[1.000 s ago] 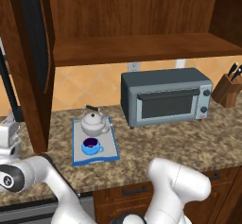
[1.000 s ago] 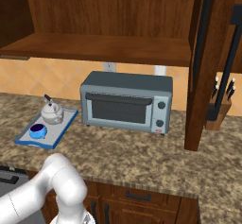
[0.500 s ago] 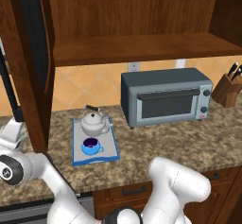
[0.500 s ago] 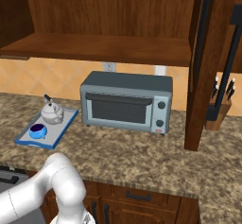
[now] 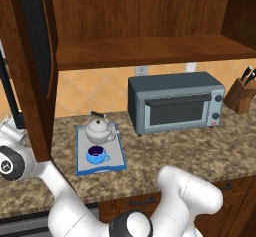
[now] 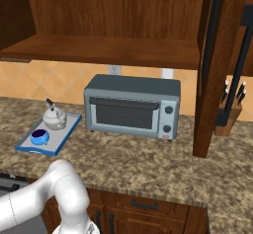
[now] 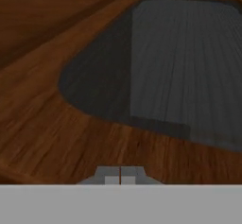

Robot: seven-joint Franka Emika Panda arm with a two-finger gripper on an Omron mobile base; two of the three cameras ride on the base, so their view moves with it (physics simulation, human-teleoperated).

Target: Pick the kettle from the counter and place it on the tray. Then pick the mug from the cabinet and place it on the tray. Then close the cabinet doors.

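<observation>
dark reddish wood fills the far left of the left base view, where the left cabinet door (image 5: pixel 31 66) stands swung open, its edge toward the camera and its mesh panel facing sideways. the arm reaches low to that side, and in the hand view the gripper (image 7: pixel 120 175) sits with its two tips pressed together, holding nothing, right up against the door's wooden frame just below the arched mesh panel. so the door's face lies straight ahead of the closed tips, its long axis running upright in the room, and a push against it is what i judge the coming move to be

moving right, the tray (image 5: pixel 80 151) rests on the granite counter (image 5: pixel 210 153), with the kettle (image 5: pixel 99 130) at its back and the blue mug (image 5: pixel 97 155) just in front of it, both within the blue rim. those two steps look finished

further right stands a grey toaster oven (image 5: pixel 175 101) under the bare cabinet (image 5: pixel 150 51) shelf, then a knife block (image 5: pixel 241 93). in the right base view the right cabinet door (image 6: pixel 220 65) also hangs open, well apart from the gripper, so both doors are left to shut
</observation>
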